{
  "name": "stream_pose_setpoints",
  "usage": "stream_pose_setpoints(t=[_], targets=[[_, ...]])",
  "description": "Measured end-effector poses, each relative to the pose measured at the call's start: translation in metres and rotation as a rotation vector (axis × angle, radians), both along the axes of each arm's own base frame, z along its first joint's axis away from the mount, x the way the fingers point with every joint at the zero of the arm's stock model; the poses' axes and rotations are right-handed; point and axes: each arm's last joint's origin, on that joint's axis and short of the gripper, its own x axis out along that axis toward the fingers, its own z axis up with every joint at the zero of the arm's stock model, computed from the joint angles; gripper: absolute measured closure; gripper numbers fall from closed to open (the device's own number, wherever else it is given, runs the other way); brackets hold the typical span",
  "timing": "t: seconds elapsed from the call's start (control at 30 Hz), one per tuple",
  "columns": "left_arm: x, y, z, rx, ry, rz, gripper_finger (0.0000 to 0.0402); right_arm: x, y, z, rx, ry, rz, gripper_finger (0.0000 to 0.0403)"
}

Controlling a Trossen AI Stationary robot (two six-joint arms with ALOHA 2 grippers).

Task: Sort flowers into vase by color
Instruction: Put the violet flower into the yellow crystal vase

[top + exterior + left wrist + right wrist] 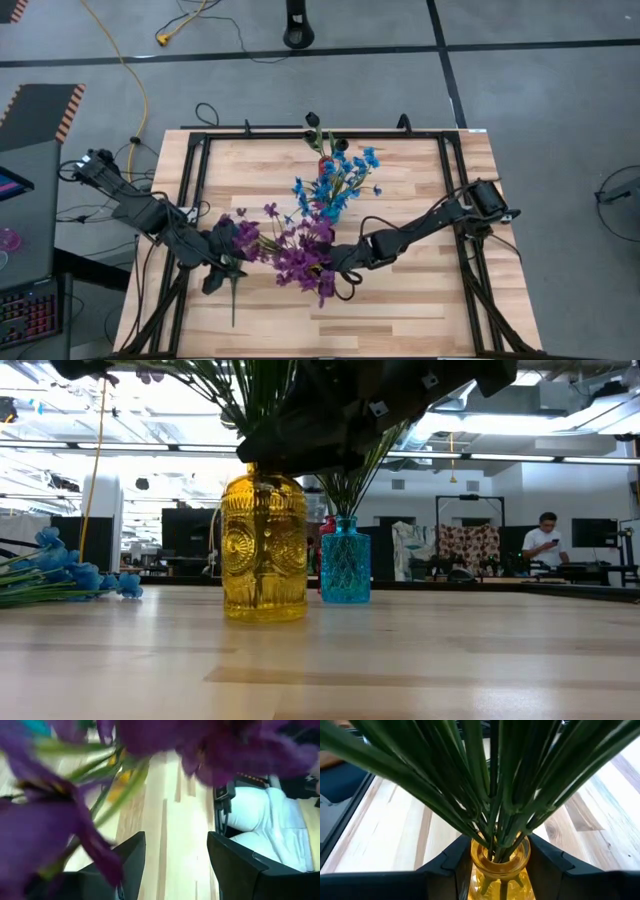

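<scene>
From above I see the yellow vase hidden under its purple flowers (300,255), near the middle of the wooden table (420,300). The blue flowers (335,180) stand just behind them, and a few dark buds (315,125) rise farther back still. My right gripper (335,268) sits right against the purple bunch on its right side; my left gripper (222,252) is at its left side, with a green stem (234,295) lying on the table just beside it.

At table height, the yellow vase (264,547) stands upright with green stems in it, dark arm parts crowding just above its mouth. A blue vase (345,560) stands behind it to the right, and loose blue flowers (60,570) lie on the table well to the left. A person (545,540) stands far back in the room.

From the left wrist, the fingers (235,865) stand apart and hold nothing, with purple petals (45,820) blurred close in front.

From the right wrist, the fingers (547,862) stand on either side of the yellow vase's neck (500,862); I cannot tell if they press it.
</scene>
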Motion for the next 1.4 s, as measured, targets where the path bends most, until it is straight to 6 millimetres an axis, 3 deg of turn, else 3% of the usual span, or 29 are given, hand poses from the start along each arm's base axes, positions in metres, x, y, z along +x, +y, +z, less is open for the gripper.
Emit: stream_pose_setpoints(t=[0.3, 0.63, 1.03, 1.4], targets=[[-0.005, 0.000, -0.002, -0.029, 0.049, 0.007, 0.0200, -0.003, 0.005, -0.002, 0.006, 0.033, 0.002, 0.0226], [0.005, -0.007, 0.016, -0.087, -0.167, -0.073, 0.0200, -0.002, 0.000, -0.002, 0.011, 0.033, -0.008, 0.0226], [0.006, -0.016, 0.029, -0.241, -0.238, -0.284, 0.0200, -0.001, -0.003, -0.003, 0.013, 0.032, -0.013, 0.0225], [0.009, -0.017, 0.035, -0.136, -0.373, -0.332, 0.0200, -0.001, -0.003, -0.003, 0.011, 0.032, -0.013, 0.0225]])
